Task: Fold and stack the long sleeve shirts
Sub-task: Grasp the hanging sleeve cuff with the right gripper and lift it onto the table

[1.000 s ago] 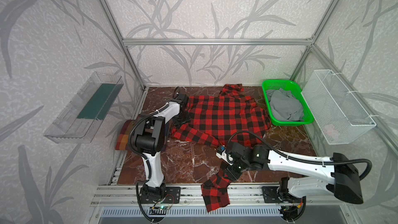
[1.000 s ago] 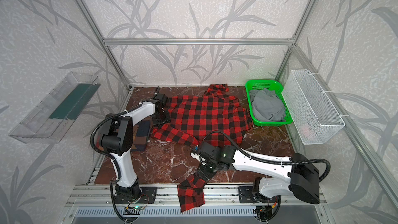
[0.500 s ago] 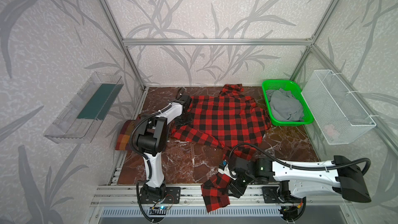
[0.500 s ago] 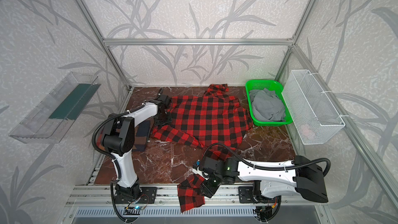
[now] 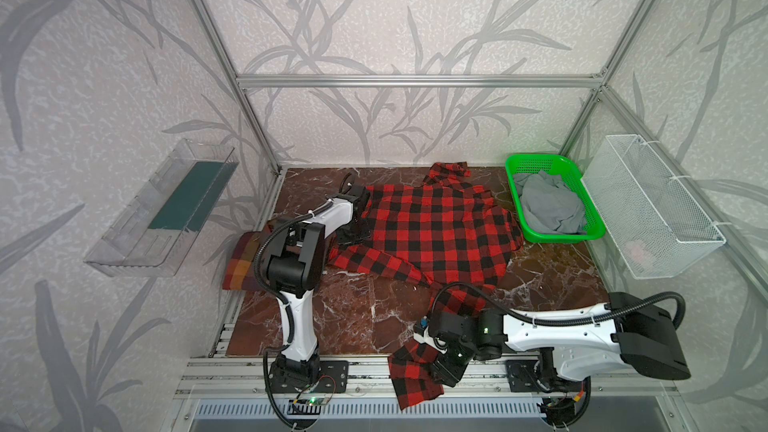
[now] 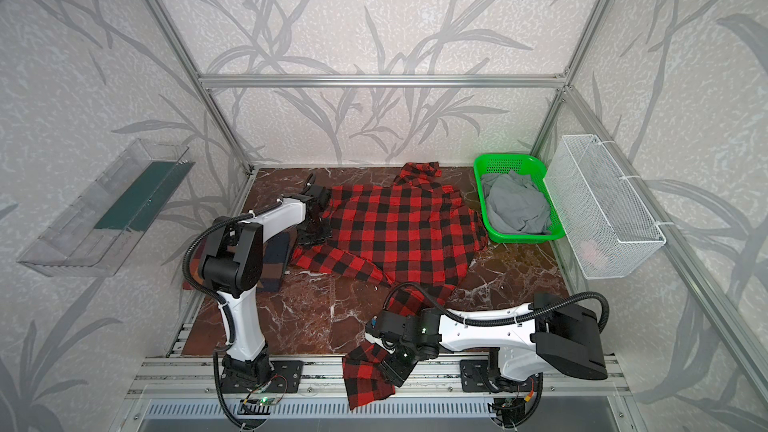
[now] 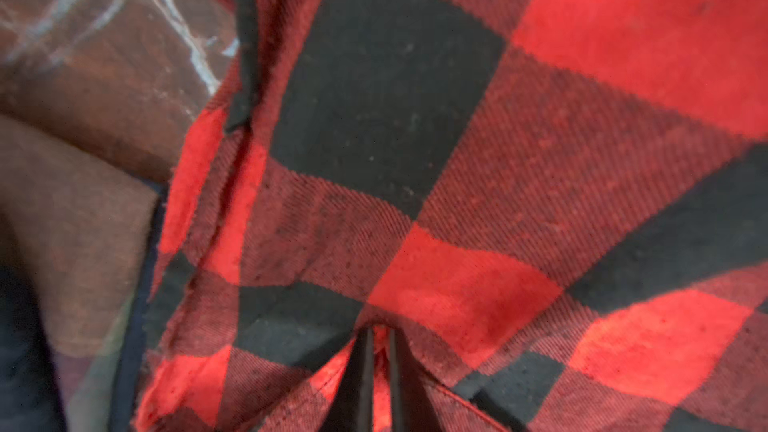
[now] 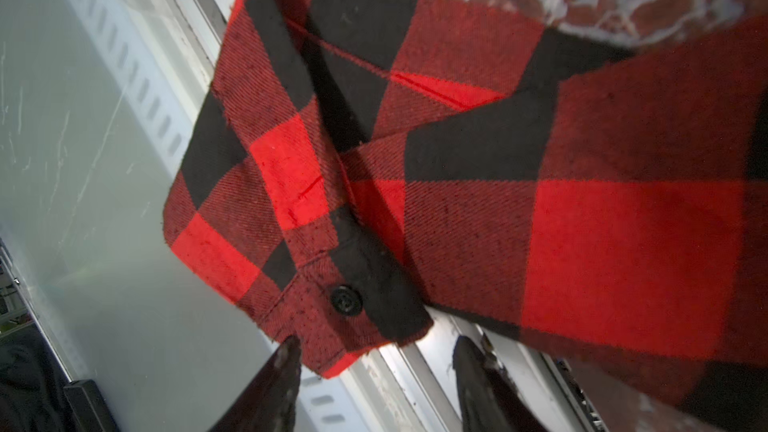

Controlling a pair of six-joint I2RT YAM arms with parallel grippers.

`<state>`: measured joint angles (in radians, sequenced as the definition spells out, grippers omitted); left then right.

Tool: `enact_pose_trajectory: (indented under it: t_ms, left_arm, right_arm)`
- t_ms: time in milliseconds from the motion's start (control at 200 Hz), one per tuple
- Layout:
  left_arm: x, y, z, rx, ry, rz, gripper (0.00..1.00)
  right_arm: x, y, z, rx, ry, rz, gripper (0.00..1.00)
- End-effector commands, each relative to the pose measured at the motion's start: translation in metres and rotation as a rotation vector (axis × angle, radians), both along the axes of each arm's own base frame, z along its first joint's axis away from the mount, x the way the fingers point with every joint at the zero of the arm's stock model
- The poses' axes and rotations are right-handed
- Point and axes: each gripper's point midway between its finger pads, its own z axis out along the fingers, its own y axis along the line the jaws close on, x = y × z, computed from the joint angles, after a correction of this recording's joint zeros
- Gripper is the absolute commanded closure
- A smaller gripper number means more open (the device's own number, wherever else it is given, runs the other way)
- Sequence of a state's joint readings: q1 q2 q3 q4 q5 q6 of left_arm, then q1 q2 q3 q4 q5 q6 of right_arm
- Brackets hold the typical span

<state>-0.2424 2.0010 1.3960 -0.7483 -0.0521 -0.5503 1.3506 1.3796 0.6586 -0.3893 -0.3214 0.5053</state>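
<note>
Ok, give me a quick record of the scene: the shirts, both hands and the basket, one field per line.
red-and-black check flannel shirt: spread on the brown marble tabletop, one sleeve hanging over the front rail
brown-and-orange plaid shirt: folded, at the tabletop's left edge
left hand: shut on the red-and-black shirt's left edge
right hand: open, at the hanging sleeve's cuff
green plastic basket: back right, holds grey cloth

Leaf-patterned walls (image 5: 374,14) (grey), marble tabletop (image 5: 353,317), aluminium frame (image 5: 415,81).
</note>
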Motion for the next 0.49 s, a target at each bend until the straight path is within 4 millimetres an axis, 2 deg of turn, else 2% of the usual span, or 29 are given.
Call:
enact_pose_trajectory:
  t_ms: [0,135,280,360,410,490]
  left_arm:
    - [-0.011,0.004,-0.007,0.028,0.04,-0.005,1.0]
    - [-0.012,0.005,-0.003,0.033,0.034,-0.005,1.0]
    - [-0.012,0.008,0.009,0.044,0.012,-0.005,1.0]
    - [-0.012,0.01,0.023,0.049,-0.02,-0.003,1.0]
    - [-0.012,0.012,0.031,0.058,-0.038,0.0,1.0]
    - [-0.013,0.014,0.046,0.054,-0.074,0.005,1.0]
  right_arm:
    - [0.002,0.017,-0.001,0.031,-0.012,0.005,0.44]
    - [0.0,0.022,-0.007,0.034,0.003,0.008,0.54]
    - [0.005,0.016,-0.004,0.023,-0.029,0.0,0.82]
    - [0.01,0.009,0.011,0.044,-0.082,0.003,0.96]
    - [0.013,0.005,0.022,0.065,-0.113,0.009,1.0]
    - [0.018,-0.006,0.044,0.087,-0.171,0.028,1.0]
